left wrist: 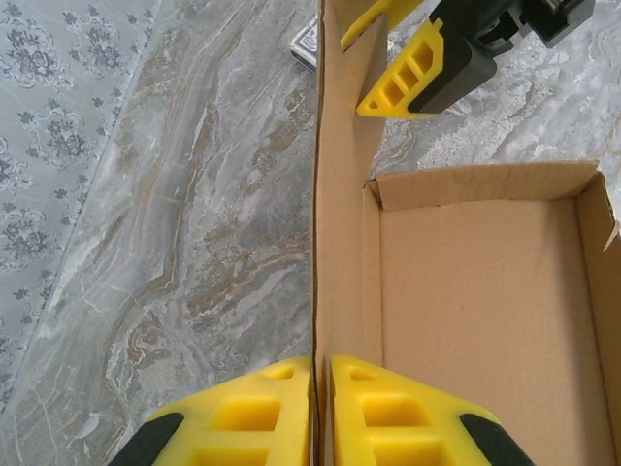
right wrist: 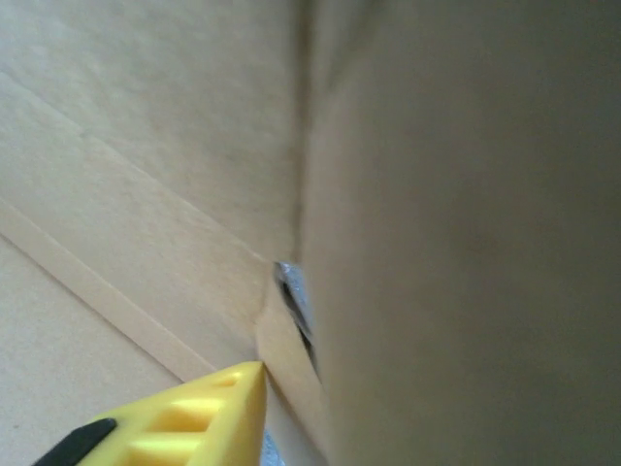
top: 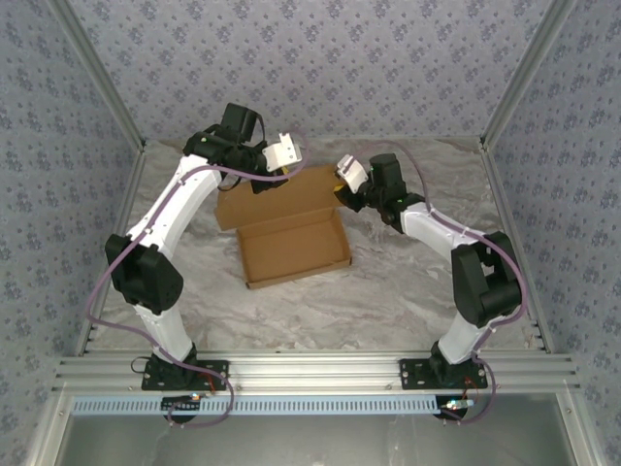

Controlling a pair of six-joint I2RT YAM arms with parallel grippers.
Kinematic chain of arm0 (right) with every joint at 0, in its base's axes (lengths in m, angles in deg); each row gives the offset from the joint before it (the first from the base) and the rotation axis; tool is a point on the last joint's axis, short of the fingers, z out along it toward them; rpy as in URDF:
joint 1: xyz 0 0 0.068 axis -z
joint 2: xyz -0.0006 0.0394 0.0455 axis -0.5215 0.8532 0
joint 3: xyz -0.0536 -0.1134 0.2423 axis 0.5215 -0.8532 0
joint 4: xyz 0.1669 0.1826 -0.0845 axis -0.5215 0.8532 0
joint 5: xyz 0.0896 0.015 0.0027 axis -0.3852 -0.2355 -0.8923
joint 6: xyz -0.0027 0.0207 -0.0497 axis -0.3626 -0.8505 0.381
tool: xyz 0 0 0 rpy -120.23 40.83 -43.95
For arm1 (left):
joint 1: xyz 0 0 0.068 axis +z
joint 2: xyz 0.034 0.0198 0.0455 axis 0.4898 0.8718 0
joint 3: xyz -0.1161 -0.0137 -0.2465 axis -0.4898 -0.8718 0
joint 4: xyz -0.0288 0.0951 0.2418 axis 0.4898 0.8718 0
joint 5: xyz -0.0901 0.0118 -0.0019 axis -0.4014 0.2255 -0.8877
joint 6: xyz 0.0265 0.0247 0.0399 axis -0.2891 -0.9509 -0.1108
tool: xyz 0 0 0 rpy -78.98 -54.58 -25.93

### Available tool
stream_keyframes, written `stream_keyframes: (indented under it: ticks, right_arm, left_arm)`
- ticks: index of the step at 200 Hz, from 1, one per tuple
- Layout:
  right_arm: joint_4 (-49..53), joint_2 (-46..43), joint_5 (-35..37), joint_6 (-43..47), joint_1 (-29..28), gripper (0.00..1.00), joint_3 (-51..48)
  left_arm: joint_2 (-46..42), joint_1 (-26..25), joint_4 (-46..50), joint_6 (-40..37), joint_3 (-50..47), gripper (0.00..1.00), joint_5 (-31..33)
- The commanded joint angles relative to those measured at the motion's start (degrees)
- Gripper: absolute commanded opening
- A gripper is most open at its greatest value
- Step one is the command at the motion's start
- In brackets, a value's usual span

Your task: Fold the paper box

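The paper box (top: 296, 254) is lying near the middle of the marbled table (top: 408, 301). Its shallow tray is facing up and its lid panel is standing along the far side. The left end effector (left wrist: 321, 374) is gripping the lid panel's upper edge, with its yellow fingers (left wrist: 243, 417) pressing flat against both faces of the cardboard. The right end effector (top: 342, 192) is reaching in at the lid's right end, beside the tray's far right corner. It is not gripping the cardboard. At the right wrist, one yellow fingertip (right wrist: 199, 417) is sitting close against brown cardboard. A small white-and-dark card (left wrist: 305, 44) is lying on the table just behind the lid panel.
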Motion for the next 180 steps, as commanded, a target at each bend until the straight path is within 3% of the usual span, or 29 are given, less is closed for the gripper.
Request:
stream_keyframes:
  ticks: [1, 20, 98, 128, 180]
  right_arm:
    - [1.7, -2.1, 0.1, -1.6, 1.1, 0.38, -0.6]
    - [2.3, -1.8, -0.5, -1.6, 1.5, 0.38, -0.6]
    - [1.2, -1.6, 0.0, -4.1, 0.7, 0.19, -0.9]
    - [1.5, -1.8, 2.0, -4.3, 0.2, 0.16, -0.8]
    - [2.2, -3.1, 3.2, -3.4, 0.5, 0.12, -1.3]
  left_arm:
    - [-2.3, 0.2, 0.0, 0.4, -0.8, 0.12, -0.3]
    - [-2.2, 0.2, 0.0, 0.5, -0.7, 0.12, -0.1]
    - [-2.4, -0.3, -0.7, 2.2, -0.1, 0.15, 0.1]
    - [-3.1, -0.6, -2.0, 3.8, 0.0, 0.22, -0.1]
    - [-7.8, -0.5, -7.7, 8.1, -3.1, 0.44, 3.3]
